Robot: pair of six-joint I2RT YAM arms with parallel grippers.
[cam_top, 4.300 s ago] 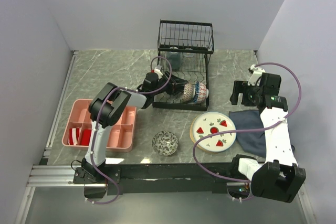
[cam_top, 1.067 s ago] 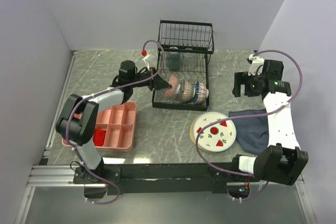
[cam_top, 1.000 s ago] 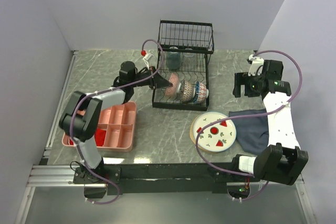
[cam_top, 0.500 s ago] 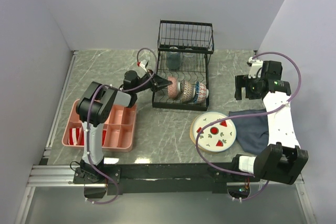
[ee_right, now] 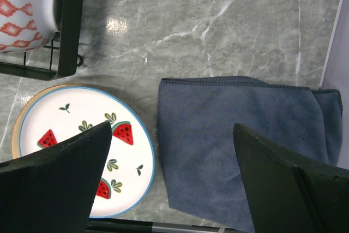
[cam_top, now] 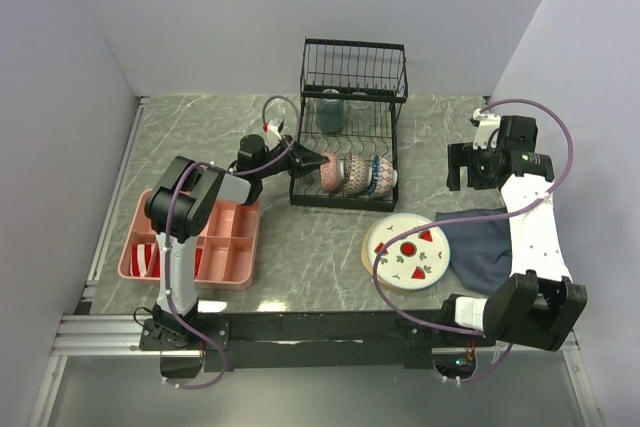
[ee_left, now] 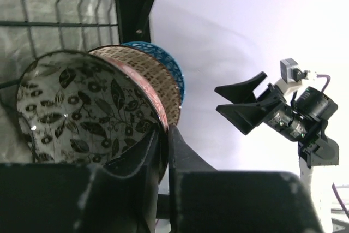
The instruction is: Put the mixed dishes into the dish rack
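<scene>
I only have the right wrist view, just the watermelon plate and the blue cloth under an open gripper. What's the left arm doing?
Observer: The left gripper is shut on the rim of a leaf-patterned bowl, at the left end of the lower tier of the dish rack.
Operator: Is that bowl alone in there?
Observer: No, two more stand on edge right behind it: a tan patterned bowl, then a blue bowl.
Operator: Anything else on the left?
Observer: A pink compartment tray lies by the left arm's base.
</scene>
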